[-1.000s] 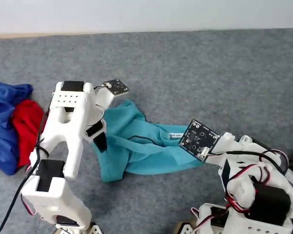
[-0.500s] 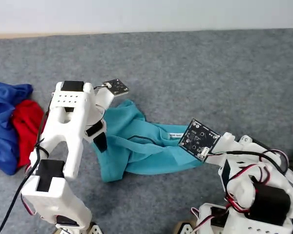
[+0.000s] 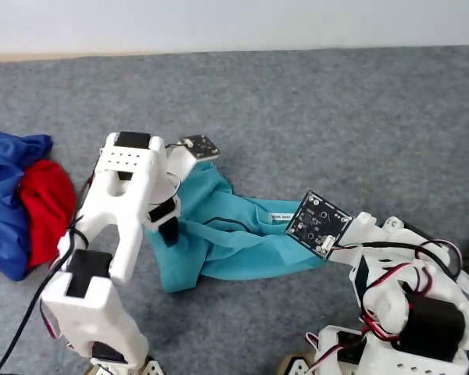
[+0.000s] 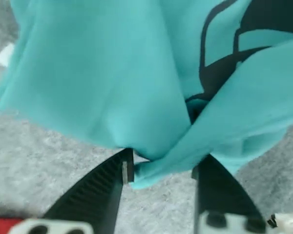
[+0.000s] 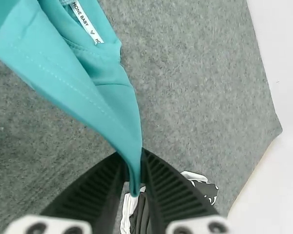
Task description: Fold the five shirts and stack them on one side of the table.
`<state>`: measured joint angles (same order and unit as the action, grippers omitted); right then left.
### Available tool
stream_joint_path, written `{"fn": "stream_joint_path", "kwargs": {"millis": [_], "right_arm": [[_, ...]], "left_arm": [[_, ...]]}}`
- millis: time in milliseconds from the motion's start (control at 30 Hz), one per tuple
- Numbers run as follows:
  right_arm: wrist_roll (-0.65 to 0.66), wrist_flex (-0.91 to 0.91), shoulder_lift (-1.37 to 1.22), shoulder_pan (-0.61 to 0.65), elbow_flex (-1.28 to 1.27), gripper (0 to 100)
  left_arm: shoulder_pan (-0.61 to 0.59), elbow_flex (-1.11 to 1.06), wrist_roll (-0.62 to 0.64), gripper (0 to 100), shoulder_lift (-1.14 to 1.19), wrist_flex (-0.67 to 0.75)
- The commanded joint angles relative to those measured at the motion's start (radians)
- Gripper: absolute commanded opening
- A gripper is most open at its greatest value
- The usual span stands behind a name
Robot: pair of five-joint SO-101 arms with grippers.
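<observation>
A teal shirt [image 3: 227, 234] with a black print lies crumpled on the grey table, stretched between the two arms. My left gripper [image 3: 169, 229] is down on the shirt's left part. In the left wrist view its fingers [image 4: 121, 171] stand apart, open, with a bunched fold of the teal shirt [image 4: 112, 73] lying between them over the table. My right gripper [image 5: 134, 178] is shut on a hem of the teal shirt [image 5: 63, 53] near the neck label. It holds that right end well above the table. The right arm [image 3: 391, 273] sits at the near right.
A blue shirt [image 3: 8, 195] and a red shirt [image 3: 48, 205] lie heaped together at the table's left edge. Bare grey table [image 3: 336, 117] stretches across the far half and the right side. A pale wall runs along the far edge.
The left arm has shifted a little to the right and farther over the teal shirt. The right arm and its held hem have stayed put.
</observation>
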<state>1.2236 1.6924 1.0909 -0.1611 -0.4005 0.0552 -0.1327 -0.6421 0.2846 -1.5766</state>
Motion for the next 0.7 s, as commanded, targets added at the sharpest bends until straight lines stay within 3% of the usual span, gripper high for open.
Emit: {"fn": "stream_joint_path", "kwargs": {"millis": [0, 200, 367, 667], "right_arm": [[0.011, -0.019, -0.005, -0.013, 0.011, 0.9], [0.011, -0.019, -0.005, -0.013, 0.011, 0.9], [0.011, -0.019, -0.008, -0.013, 0.008, 0.9], [0.011, -0.019, -0.005, -0.013, 0.011, 0.9]], "left_arm": [[0.008, 0.025, -0.005, 17, 0.025, 0.009], [-0.002, 0.033, -0.005, 9, 0.034, -0.005], [0.006, 0.125, -0.005, 2, 0.035, -0.114], [-0.029, 0.226, 0.018, 0, -0.048, -0.176]]}}
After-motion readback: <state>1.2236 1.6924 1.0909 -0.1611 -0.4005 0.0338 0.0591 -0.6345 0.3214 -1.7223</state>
